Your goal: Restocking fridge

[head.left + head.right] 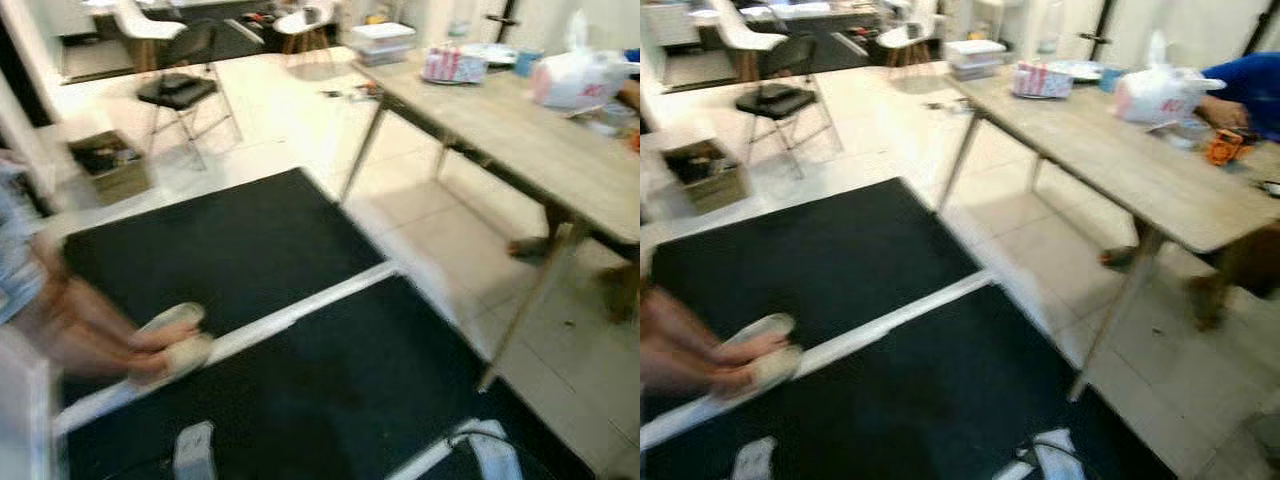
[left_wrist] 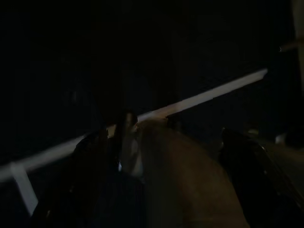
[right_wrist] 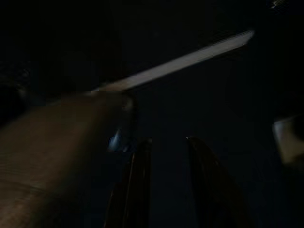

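Observation:
The head views are blurred and hold neither a fridge nor any goods. My two silver arms hang low at the bottom edge, the left arm and the right arm. In the dark left wrist view my left gripper is open, its black fingers set wide apart, with a person's leg beyond them. The right gripper is open by a narrow gap over the dark mat, with nothing between its fingers.
A person's slippered feet rest on the white stripe between two black floor mats. A long wooden table with a white bag stands right; another person in blue sits there. A folding chair and a box stand behind.

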